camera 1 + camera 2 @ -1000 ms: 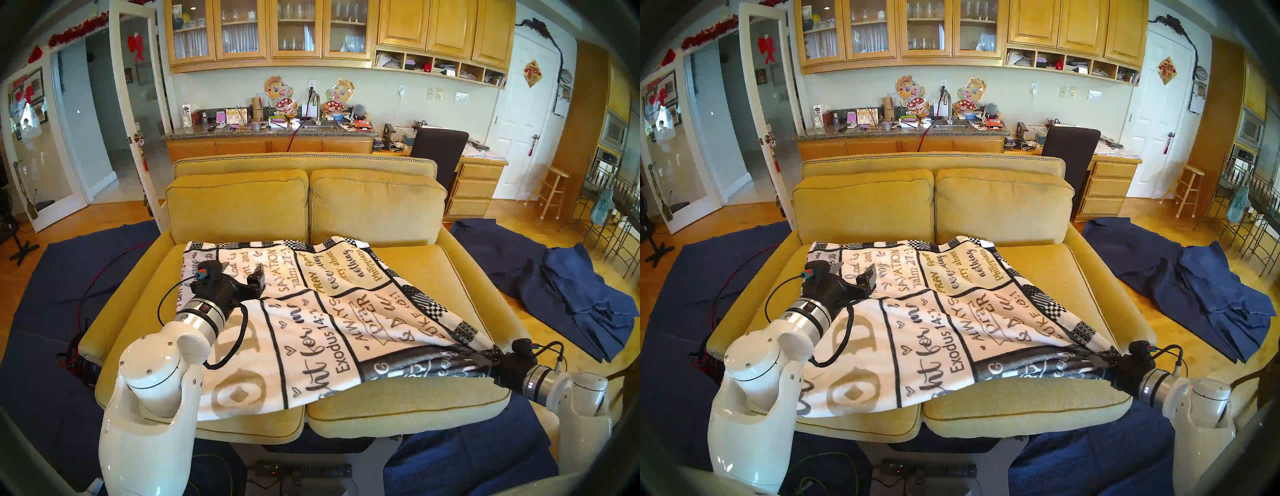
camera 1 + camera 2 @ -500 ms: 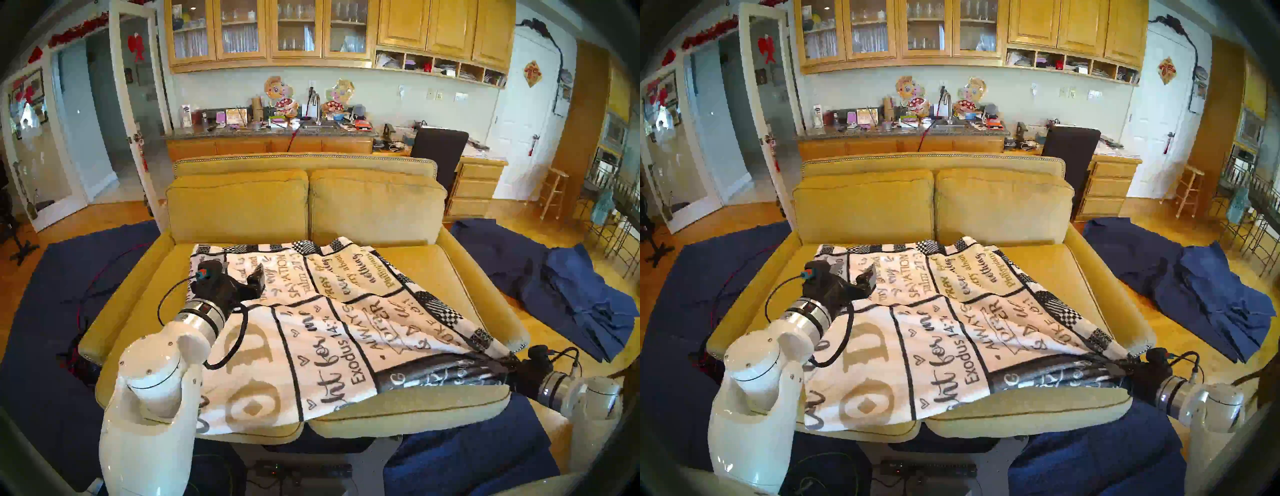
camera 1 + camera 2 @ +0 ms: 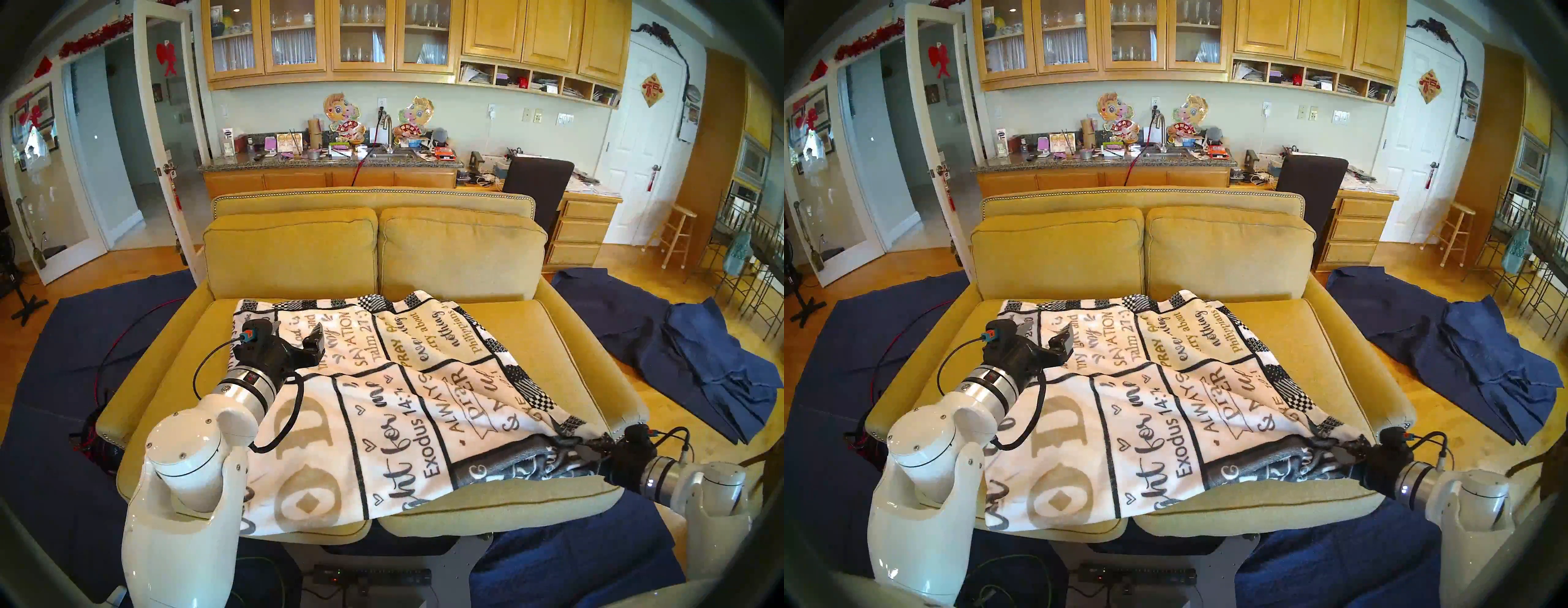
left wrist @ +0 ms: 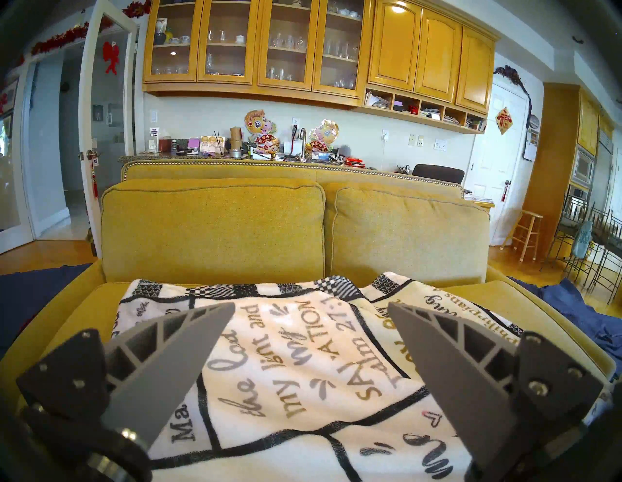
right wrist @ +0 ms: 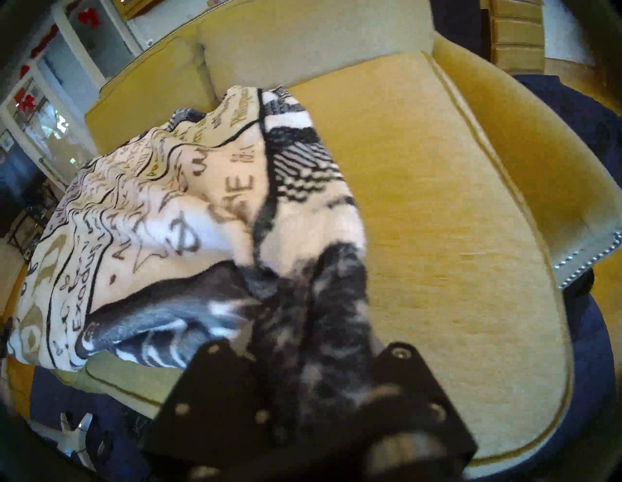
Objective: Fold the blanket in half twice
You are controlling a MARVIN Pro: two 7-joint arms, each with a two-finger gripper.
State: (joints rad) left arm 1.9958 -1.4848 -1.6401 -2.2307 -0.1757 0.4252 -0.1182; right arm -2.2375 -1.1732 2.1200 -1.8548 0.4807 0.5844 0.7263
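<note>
The blanket (image 3: 382, 403), white fleece with black and tan lettering and a checked border, lies spread over the yellow sofa's seat (image 3: 551, 361), mostly on its left half. My left gripper (image 3: 297, 329) hovers open above the blanket's far left part, fingers wide apart and empty in the left wrist view (image 4: 311, 306). My right gripper (image 3: 594, 450) is shut on the blanket's near right corner, by the seat's front right edge. In the right wrist view the bunched dark cloth (image 5: 319, 303) covers the fingers, and the blanket (image 5: 168, 218) rises in folds toward the grip.
Navy blue cloths (image 3: 700, 369) lie crumpled on the floor to the sofa's right, with more navy cloth (image 3: 85, 361) on the left and in front. Two back cushions (image 3: 373, 250) stand behind the seat. A black cable (image 3: 288, 424) loops from my left wrist onto the blanket.
My right gripper pulled the held corner out to the right, sliding the blanket a little rightward, then came back left, so the cloth near it now sags. The left arm stayed put.
</note>
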